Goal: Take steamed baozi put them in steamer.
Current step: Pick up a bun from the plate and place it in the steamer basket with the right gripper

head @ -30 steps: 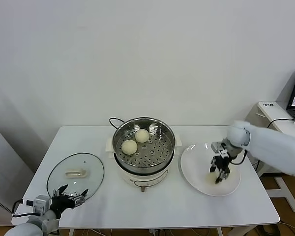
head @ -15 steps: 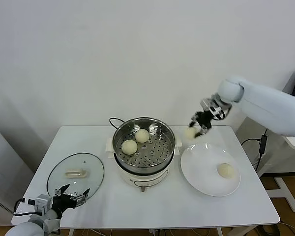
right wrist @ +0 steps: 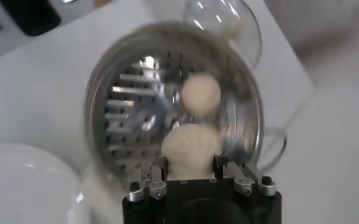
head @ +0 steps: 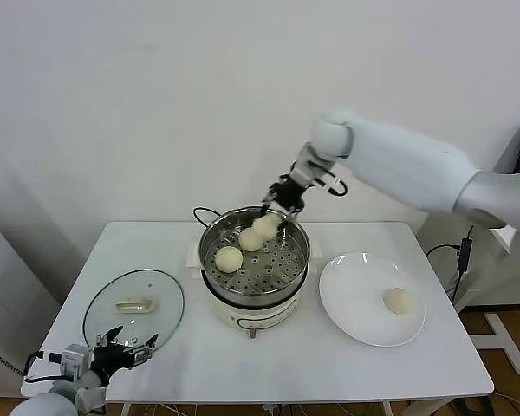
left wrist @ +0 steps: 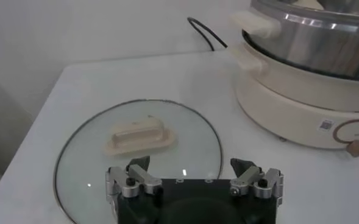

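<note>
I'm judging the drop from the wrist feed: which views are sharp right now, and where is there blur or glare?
Right wrist view: motion-smeared; the steamer rim and plate streak, bright glints on the perforated floor, though the bun in the right end effector reads clearly. Head view: mostly sharp, with slight blur at that end effector. Left wrist view: crisp on the glass lid, with only soft reflections.

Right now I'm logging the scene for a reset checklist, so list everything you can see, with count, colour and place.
steamed baozi: four, cream-white; two in the steamer, one held over it, one on the plate.
steamer: one, steel basket on white base, table centre.
plate: one, white, right of the steamer.
glass lid: one, clear with cream handle, lying flat on the table's left.
table: one, white.
right end effector: shut on a baozi, above the steamer's rear rim.
left end effector: open, parked beside the lid's near edge.
</note>
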`<state>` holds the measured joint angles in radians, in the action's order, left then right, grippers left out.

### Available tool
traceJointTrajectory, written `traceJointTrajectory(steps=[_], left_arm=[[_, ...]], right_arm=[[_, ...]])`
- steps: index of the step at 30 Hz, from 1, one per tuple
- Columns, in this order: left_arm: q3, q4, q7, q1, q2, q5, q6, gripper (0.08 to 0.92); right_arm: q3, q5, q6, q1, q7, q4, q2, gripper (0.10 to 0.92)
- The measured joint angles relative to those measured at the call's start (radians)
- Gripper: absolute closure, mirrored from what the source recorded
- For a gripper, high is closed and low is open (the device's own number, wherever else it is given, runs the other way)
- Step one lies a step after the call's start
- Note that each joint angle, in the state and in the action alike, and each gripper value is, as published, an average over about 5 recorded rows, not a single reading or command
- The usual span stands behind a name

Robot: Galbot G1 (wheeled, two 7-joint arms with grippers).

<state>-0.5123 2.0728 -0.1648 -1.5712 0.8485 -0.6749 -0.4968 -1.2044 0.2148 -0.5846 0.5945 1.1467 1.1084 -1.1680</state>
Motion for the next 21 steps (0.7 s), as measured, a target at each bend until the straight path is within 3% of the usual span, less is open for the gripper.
traceJointTrajectory(steps=[9, 21], left_arm=[[-0.002, 0.002, 0.0, -0.003, 0.001, 0.001, 0.0, 0.177], [-0.004, 0.001, 0.001, -0.006, 0.001, 0.001, 0.002, 0.177]], right_arm=[[0.007, -0.114, -0.157, -0.031, 0.001, 0.084, -0.025, 0.55], [0.054, -0.301, -0.238, -0.105, 0.0, 0.115, -0.041, 0.55]])
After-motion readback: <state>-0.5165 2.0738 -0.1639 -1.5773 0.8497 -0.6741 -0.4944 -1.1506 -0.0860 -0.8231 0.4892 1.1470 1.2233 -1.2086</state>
